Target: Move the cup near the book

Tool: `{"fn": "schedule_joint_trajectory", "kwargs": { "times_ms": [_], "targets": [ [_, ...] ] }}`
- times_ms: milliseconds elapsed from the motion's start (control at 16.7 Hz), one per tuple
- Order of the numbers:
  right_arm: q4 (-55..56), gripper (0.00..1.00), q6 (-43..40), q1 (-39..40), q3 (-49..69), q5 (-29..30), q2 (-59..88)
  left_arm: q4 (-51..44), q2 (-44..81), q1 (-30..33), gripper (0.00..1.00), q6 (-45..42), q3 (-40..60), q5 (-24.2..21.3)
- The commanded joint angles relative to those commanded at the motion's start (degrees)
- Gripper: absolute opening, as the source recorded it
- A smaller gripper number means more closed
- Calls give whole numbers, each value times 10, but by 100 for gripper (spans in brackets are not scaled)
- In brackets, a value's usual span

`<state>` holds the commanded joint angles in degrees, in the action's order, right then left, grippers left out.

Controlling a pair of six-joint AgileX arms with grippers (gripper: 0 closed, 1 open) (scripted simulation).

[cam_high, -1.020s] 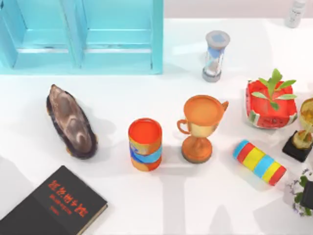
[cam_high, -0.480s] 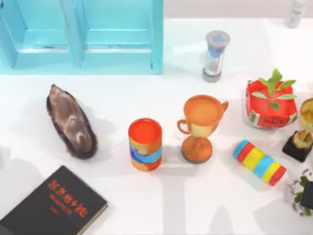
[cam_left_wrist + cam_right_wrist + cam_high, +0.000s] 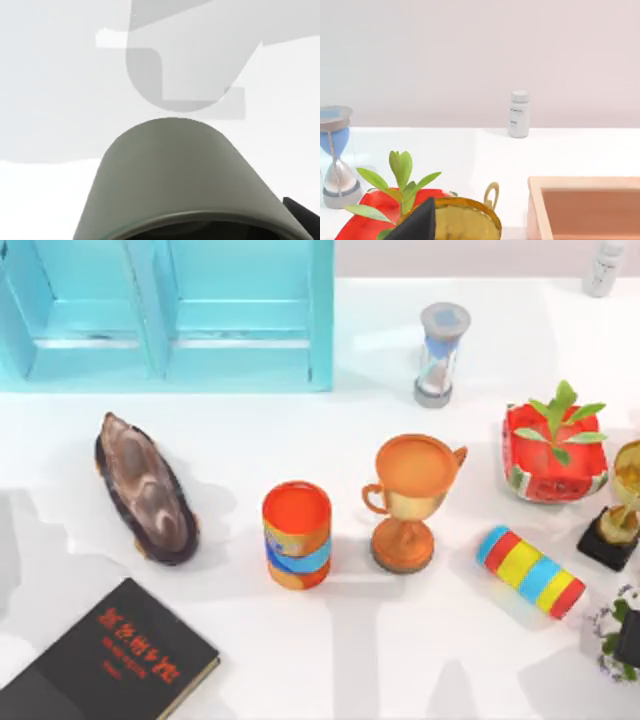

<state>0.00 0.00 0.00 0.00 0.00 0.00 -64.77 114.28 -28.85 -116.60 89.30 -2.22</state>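
Cup [image 3: 297, 535]: the plain grey-green one at my left gripper, out of the top view. It looks rigid, light and probably empty. The wall is smooth and straight, so it could slip. I'd pinch across the body at mid-height, squarely, to keep it from tipping. Orange goblet [image 3: 408, 502] stands near the red-orange can. Book [image 3: 110, 660] lies flat at the lower-left corner, well apart. Brown shell-like piece [image 3: 146, 488] sits above the book. Left gripper and right gripper: state cannot tell.
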Motion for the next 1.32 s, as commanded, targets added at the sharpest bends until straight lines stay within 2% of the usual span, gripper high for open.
{"fn": "schedule_joint_trajectory", "kwargs": {
  "times_ms": [120,300,720,1020,1320],
  "targets": [
    [0,100,0,0,0,0,0,1,-19,39,0,77,-16,-15],
    [0,100,0,0,0,0,0,3,-58,114,0,240,-52,-38],
    [0,100,0,0,0,0,0,1,-169,315,0,736,-165,-73],
    [0,100,0,0,0,0,0,-8,-242,440,0,1070,-234,-64],
    [0,100,0,0,0,0,0,-10,-308,526,0,1317,-281,-30]
  ]
}}
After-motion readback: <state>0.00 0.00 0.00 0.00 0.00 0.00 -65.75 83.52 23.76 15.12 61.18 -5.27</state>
